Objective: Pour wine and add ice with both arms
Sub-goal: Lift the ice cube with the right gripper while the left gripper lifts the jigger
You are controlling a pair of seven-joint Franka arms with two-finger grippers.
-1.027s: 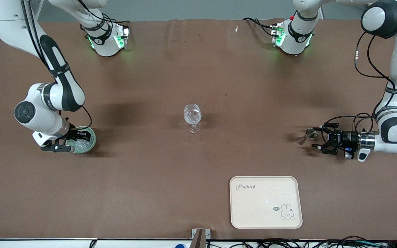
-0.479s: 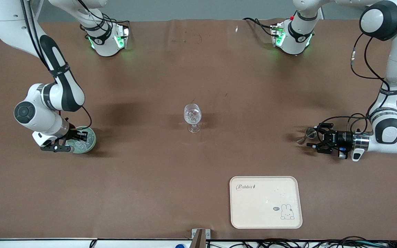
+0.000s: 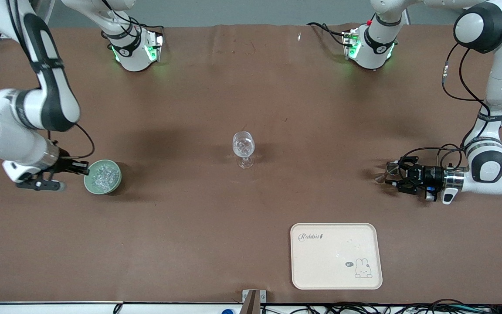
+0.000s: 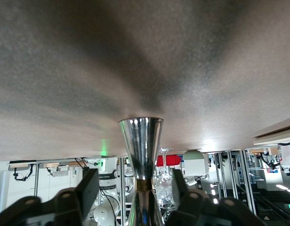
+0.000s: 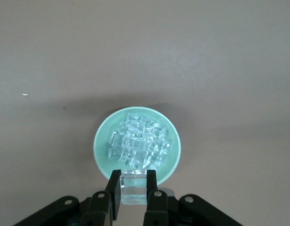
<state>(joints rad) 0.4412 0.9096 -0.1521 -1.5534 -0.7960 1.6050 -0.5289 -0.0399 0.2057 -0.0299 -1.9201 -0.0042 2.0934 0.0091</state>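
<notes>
My right gripper (image 3: 82, 168) (image 5: 134, 182) is shut on one clear cube of ice (image 5: 134, 190). It hangs just off the rim of the green bowl (image 3: 89, 183) (image 5: 98, 146), on the side toward the right arm's end of the table. The bowl is heaped with ice (image 3: 103, 175) (image 5: 138, 143). My left gripper (image 3: 388, 174) (image 4: 135, 184) lies low and sideways around a silver hourglass-shaped jigger (image 3: 381, 177) (image 4: 141, 141). Its fingers (image 4: 89, 187) stand open, with gaps on both sides of the jigger's waist. The stemmed glass (image 3: 243, 147) stands mid-table. Wine is out of view.
A cream tray (image 3: 336, 279) with a rabbit print lies nearer to the front camera, toward the left arm's end. Both arm bases (image 3: 135, 50) stand along the table's back edge. Brown cloth covers the table.
My right gripper has shut on an ice cube and lifted out of the bowl toward the right arm's end. My left gripper slid forward around the jigger, its fingers narrowing.
</notes>
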